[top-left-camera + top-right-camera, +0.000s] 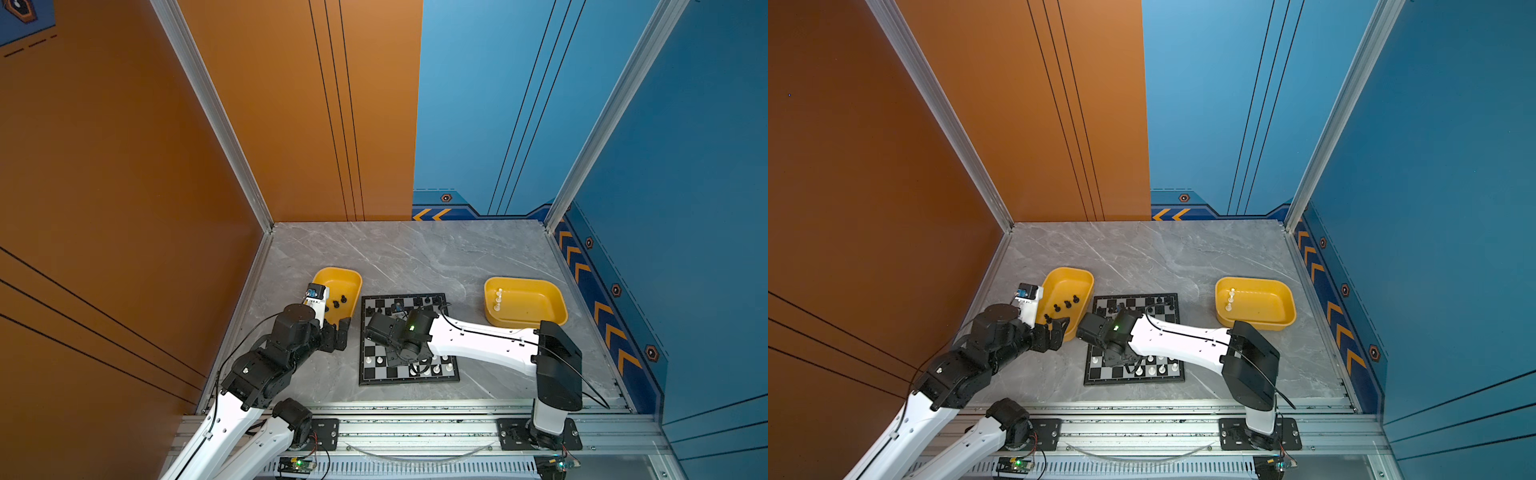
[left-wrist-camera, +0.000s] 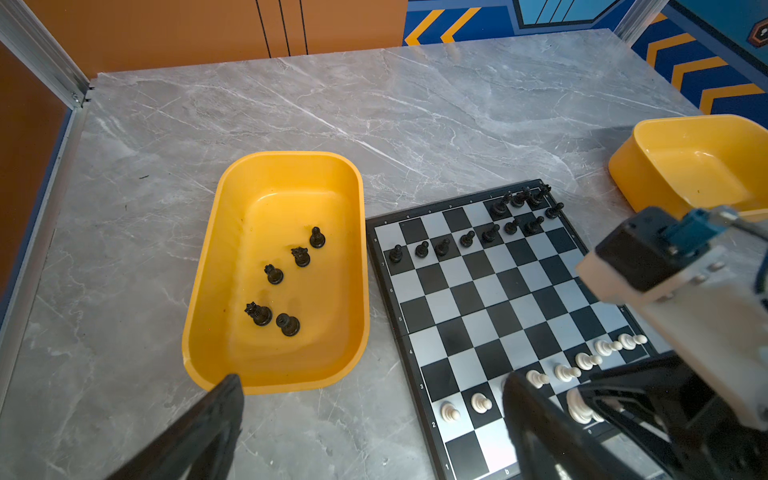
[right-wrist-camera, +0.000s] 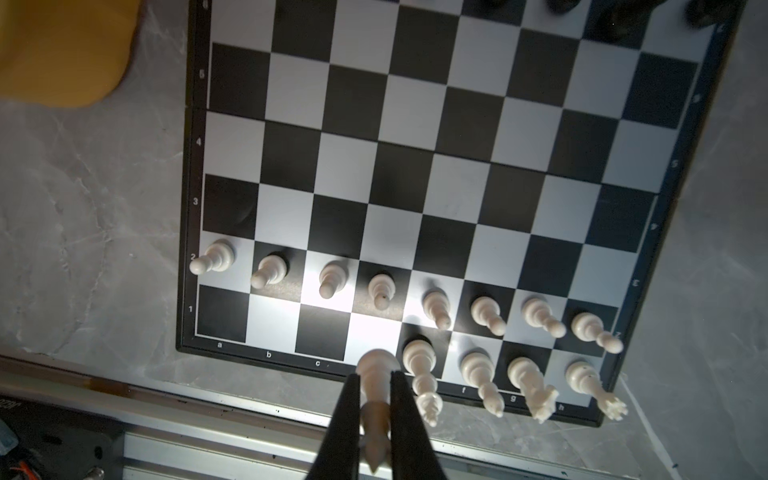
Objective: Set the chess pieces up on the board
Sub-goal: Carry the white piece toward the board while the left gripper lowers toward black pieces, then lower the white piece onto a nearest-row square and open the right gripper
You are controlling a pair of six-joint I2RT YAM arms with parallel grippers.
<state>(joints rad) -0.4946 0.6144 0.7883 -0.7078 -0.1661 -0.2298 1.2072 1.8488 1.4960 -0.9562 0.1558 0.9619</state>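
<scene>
Chess pieces [image 3: 436,309], tiny glossy plastic, black and white, sit partly on the flat square black-and-silver chessboard [image 1: 374,374], partly in two trays. Top views: board lies mid grey marble desk [image 1: 415,257]; rounded yellow plastic left tray [image 1: 338,270] is just beside board's far-left corner w/ black tray pieces [image 1: 1067,304] inside; matching yellow right tray [image 1: 513,321], apart from the board, holds a few white tray pieces [image 1: 498,298]. Left fingers [image 1: 344,328] are spread wide, empty, hovering by the left tray's near end, betw tray and board. Right arm [image 1: 478,338] reaches across the board; its fingers are hidden under the wrist. Left wrist view: left fingers wide apart, nothing betw them; five black pieces in the tray; a row of black pawns [image 2: 442,247] on the board, more black pieces at its far corner. Right wrist view: right fingers [image 3: 348,411] are clamped on a held white piece [image 3: 376,374], base at square d1 by the board's near edge; contact w/ the board can't be told. Eight white pawns [image 3: 378,289] line row 2; four white back-row pieces [image 3: 478,370] stand on e1–h1.
</scene>
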